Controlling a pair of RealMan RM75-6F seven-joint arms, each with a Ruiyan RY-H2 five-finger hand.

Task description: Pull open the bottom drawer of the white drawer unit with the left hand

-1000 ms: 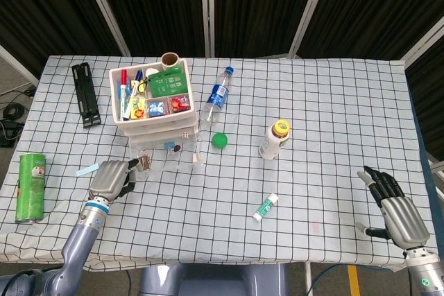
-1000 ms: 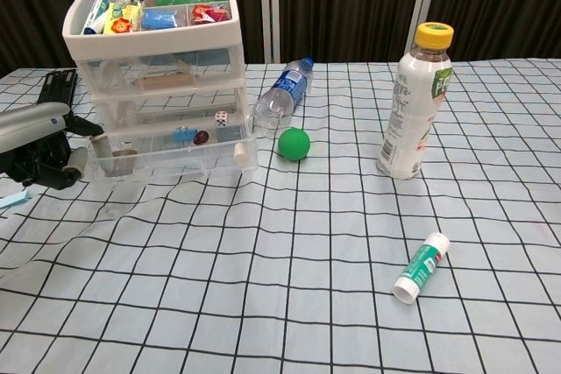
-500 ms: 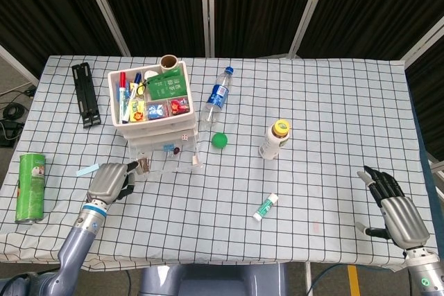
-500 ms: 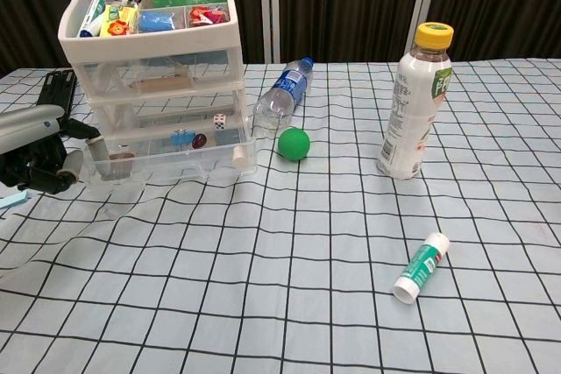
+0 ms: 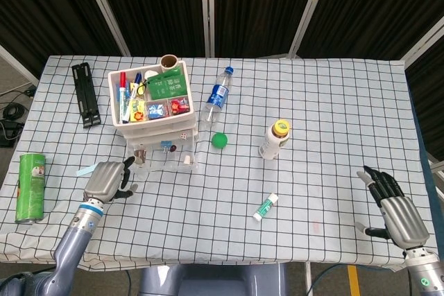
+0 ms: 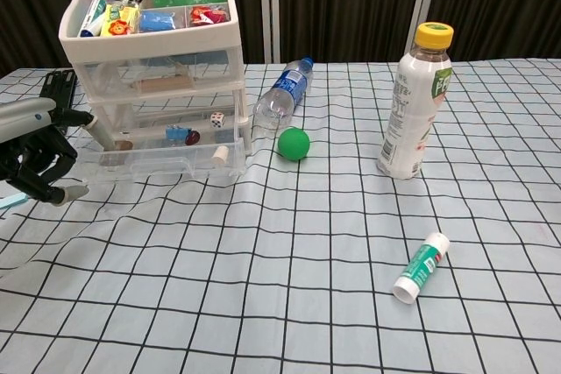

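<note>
1. We see the white drawer unit (image 5: 151, 105) at the table's back left, its bottom drawer (image 6: 162, 153) pulled out toward us.
2. Our left hand (image 5: 105, 180) sits just beside the drawer's left front corner, fingers curled; whether it grips anything we cannot tell.
3. Our right hand (image 5: 393, 207) rests released, fingers spread, well apart at the table's right edge.

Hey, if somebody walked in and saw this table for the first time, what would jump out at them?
Probably the white drawer unit at the back left, its top tray crammed with markers and its bottom drawer pulled out, with the left hand beside that drawer. Next, the yellow-capped bottle standing upright to the right.
</note>
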